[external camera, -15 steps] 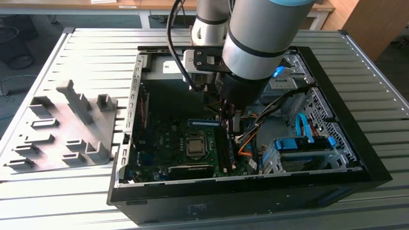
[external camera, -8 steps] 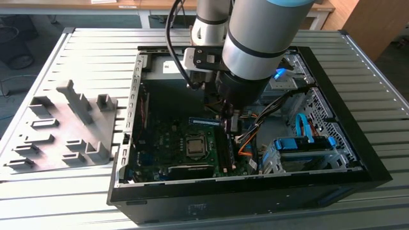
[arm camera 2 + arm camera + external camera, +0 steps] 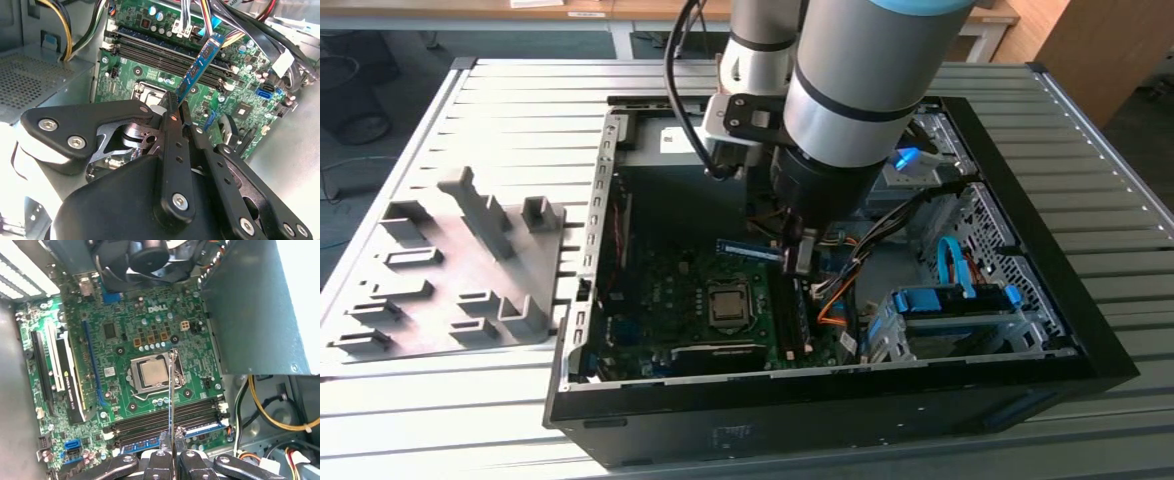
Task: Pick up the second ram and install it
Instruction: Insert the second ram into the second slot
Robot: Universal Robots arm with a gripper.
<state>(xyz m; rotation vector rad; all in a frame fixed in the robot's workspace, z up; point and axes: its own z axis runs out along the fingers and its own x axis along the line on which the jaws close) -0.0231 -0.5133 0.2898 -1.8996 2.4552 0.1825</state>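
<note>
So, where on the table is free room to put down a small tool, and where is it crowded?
Bare table slats lie at the exterior view's right of the computer case and beyond it. Inside the case is crowded: the gripper holds the second ram over the motherboard, cables beside.

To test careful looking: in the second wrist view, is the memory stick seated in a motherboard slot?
No, the gripper holds the memory stick by one end, slanted across the slots, not in one.
</note>
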